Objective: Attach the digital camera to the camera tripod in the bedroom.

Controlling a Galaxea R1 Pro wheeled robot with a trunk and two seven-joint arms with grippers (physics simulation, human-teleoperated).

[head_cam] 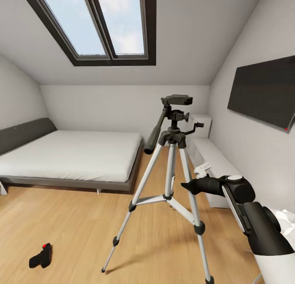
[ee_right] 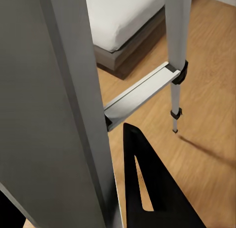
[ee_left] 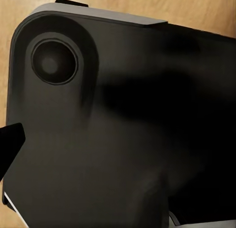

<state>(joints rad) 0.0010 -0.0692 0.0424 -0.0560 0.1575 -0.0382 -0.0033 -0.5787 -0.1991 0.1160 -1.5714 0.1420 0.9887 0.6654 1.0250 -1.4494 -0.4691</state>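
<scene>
The bedroom is seen from the head view, with one camera tripod (head_cam: 174, 181) standing upright on the light wood floor (head_cam: 82, 231) near the middle, its three silver legs spread and its dark grey head bare on top. One digital camera (head_cam: 41, 256) is found lying on the floor well apart from the tripod, toward the robot's left, with its red button visible on top; it is held by nothing and is not attached to the tripod. One bed (head_cam: 69, 155) is placed against the far wall, one dark wall TV (head_cam: 264, 91) is mounted on the robot's right, and one skylight (head_cam: 98, 24) of two panes is set in the sloped ceiling. The right gripper (head_cam: 189, 187) is seen just beside a tripod leg; whether it touches the leg cannot be told, and whether its jaws are parted or closed cannot be told either. In the right wrist view a tripod leg is seen very close and cut off, beside one dark finger (ee_right: 152, 188) and the brace running to another leg. In the left wrist view a dark rounded body is seen close up, with a strip of floor beyond it; the state of the left gripper cannot be told.
</scene>
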